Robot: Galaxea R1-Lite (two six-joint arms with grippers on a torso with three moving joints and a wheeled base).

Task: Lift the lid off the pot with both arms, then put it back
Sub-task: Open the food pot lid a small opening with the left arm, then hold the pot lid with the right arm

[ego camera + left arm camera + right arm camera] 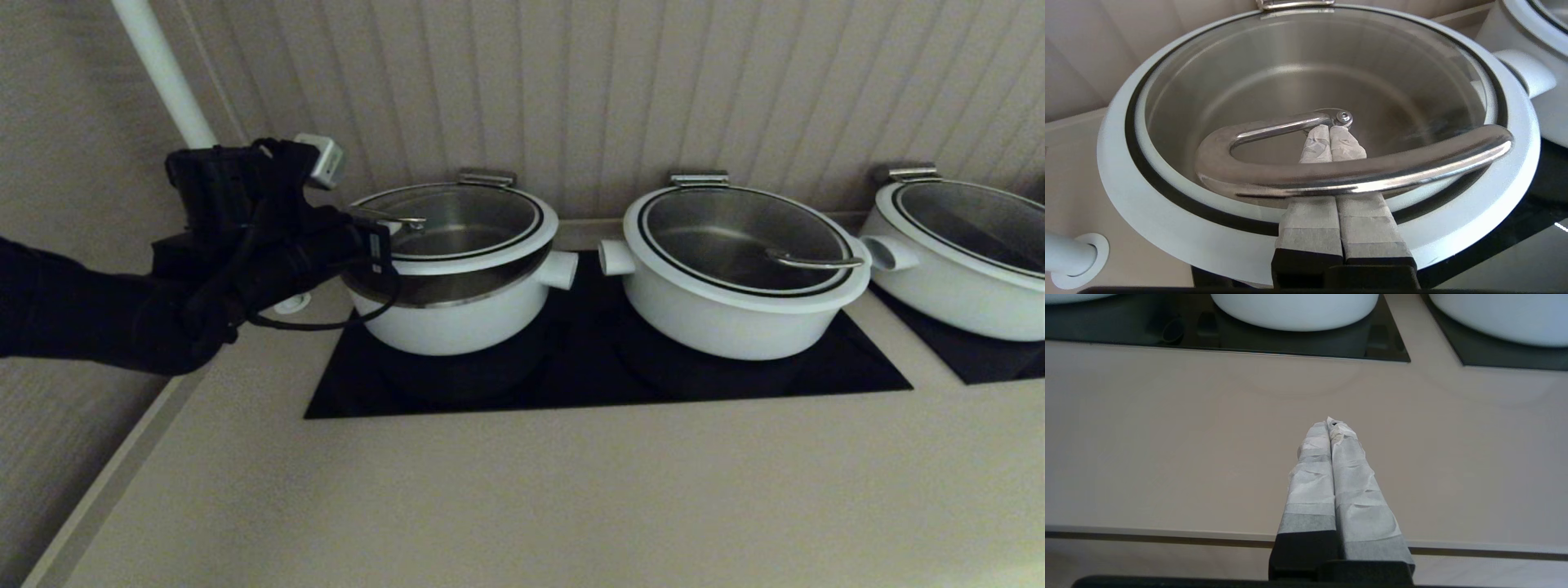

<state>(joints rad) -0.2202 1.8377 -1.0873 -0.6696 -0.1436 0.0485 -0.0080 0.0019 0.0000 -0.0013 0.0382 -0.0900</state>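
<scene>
Three white round pots stand in a row on black cooktops, insides bare steel. The leftmost pot's (pixel 457 314) glass lid (pixel 453 224) is tilted up; the left gripper (pixel 1330 134), fingers together, is hooked under its curved steel handle (pixel 1347 171). The right gripper (pixel 1331 428), fingers together, hangs over the near beige counter (pixel 1167 449).

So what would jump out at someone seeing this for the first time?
Three white round pots with glass lids sit in a row on black cooktops. At the leftmost pot, the black left gripper has its taped fingers pressed together and slid under the lid's curved steel handle, tilting that lid up. The right gripper hangs shut above the beige counter.
</scene>
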